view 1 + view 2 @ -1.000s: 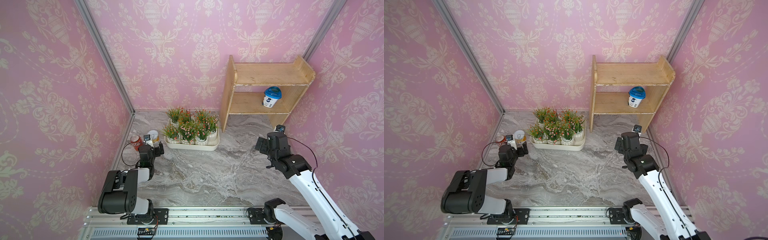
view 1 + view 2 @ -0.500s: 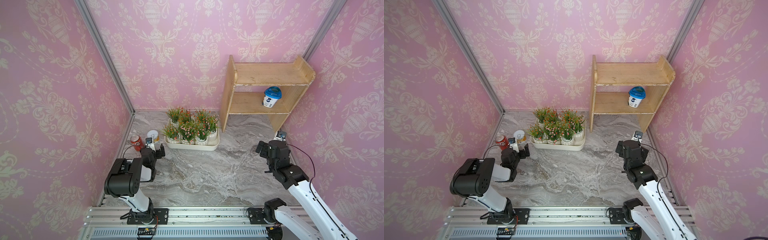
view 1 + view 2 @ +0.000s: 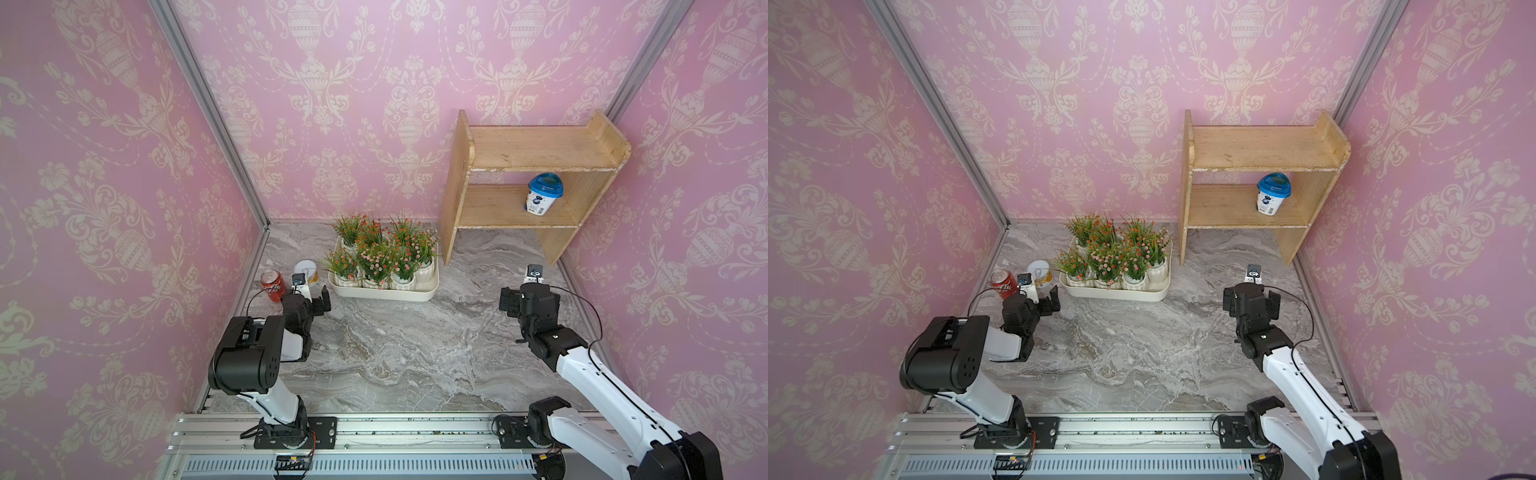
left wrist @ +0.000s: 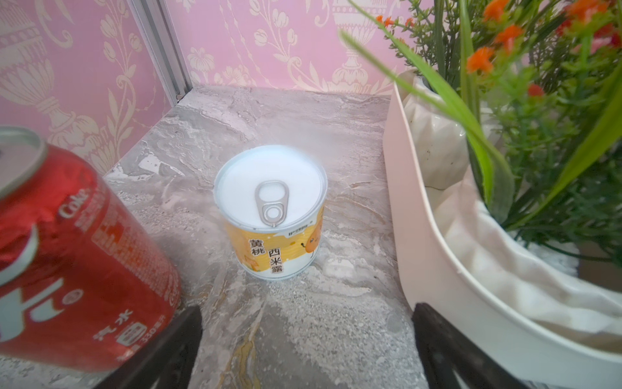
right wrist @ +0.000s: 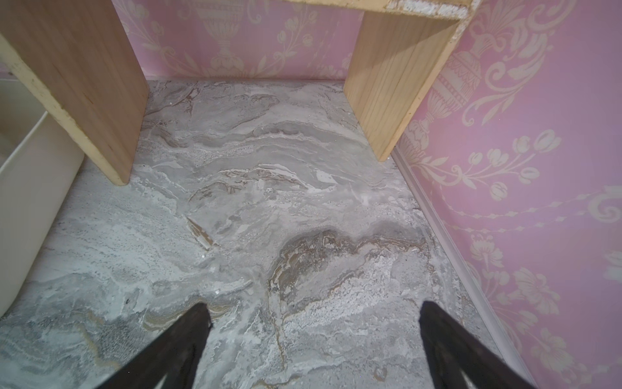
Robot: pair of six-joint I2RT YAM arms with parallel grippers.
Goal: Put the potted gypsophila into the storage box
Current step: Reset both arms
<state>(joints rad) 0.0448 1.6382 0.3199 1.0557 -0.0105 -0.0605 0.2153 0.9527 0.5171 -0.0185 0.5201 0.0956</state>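
Observation:
The storage box (image 3: 382, 296) (image 3: 1113, 296) is a cream tub at the back middle of the marble table. Several pots of potted gypsophila (image 3: 376, 259) (image 3: 1106, 259) with orange and pink flowers stand packed inside it. My left gripper (image 3: 318, 299) (image 3: 1047, 301) is open and empty, low over the table just off the box's left front corner. In the left wrist view the left gripper (image 4: 307, 313) faces a yellow can, with the box wall (image 4: 437, 269) and a white pot (image 4: 434, 134) beside it. My right gripper (image 3: 525, 293) (image 3: 1250, 293) (image 5: 313, 308) is open over bare marble.
A red cola can (image 3: 272, 284) (image 4: 67, 252) and a yellow tin (image 3: 306, 270) (image 4: 272, 208) stand left of the box, close to my left fingers. A wooden shelf (image 3: 536, 153) (image 5: 84, 84) at the back right holds a blue-lidded cup (image 3: 544, 199). Pink walls enclose three sides.
The left gripper has barely moved, and the right gripper has sunk lower. Both stay open and the pots have not moved.

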